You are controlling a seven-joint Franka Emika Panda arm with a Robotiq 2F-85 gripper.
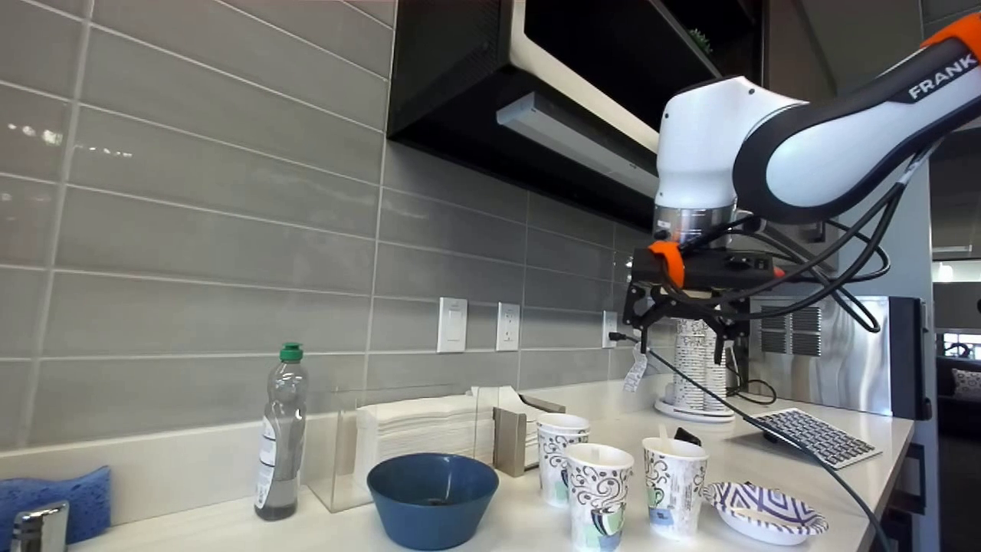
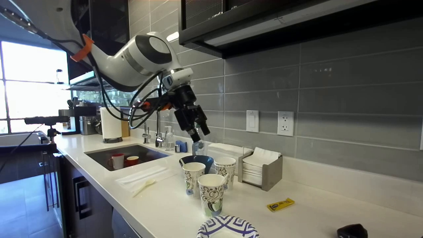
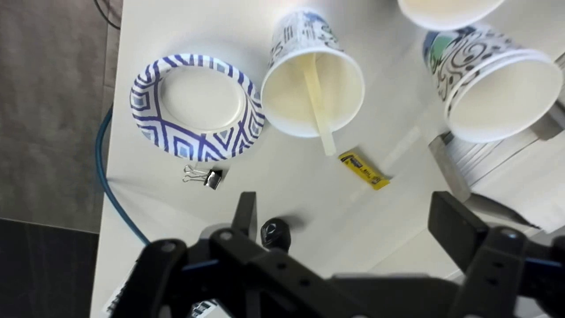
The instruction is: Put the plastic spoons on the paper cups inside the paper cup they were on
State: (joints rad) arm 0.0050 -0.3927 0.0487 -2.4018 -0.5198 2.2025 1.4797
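Note:
One paper cup (image 3: 282, 53) stands beside the patterned dish; it also shows in both exterior views (image 1: 674, 498) (image 2: 211, 198). A pale plastic spoon (image 3: 318, 99) leans inside it, its handle sticking out over the rim. A second paper cup (image 1: 600, 502) (image 2: 192, 180) has a light handle end (image 2: 182, 162) at its rim. Its inside is mostly cut off in the wrist view (image 3: 450, 13). Stacked paper cups (image 1: 563, 460) (image 3: 468, 66) stand by the napkin holder and look empty. My gripper (image 3: 351, 216) (image 1: 680, 349) is open and empty, high above the counter beyond the cups.
A blue bowl (image 1: 433, 506) and a napkin holder (image 2: 271, 172) stand close to the cups. The patterned dish (image 3: 201, 137), a yellow packet (image 3: 364, 170), a binder clip (image 3: 207, 176) and a black object (image 3: 276, 234) lie around. Another pale spoon (image 2: 143, 187) lies near napkins.

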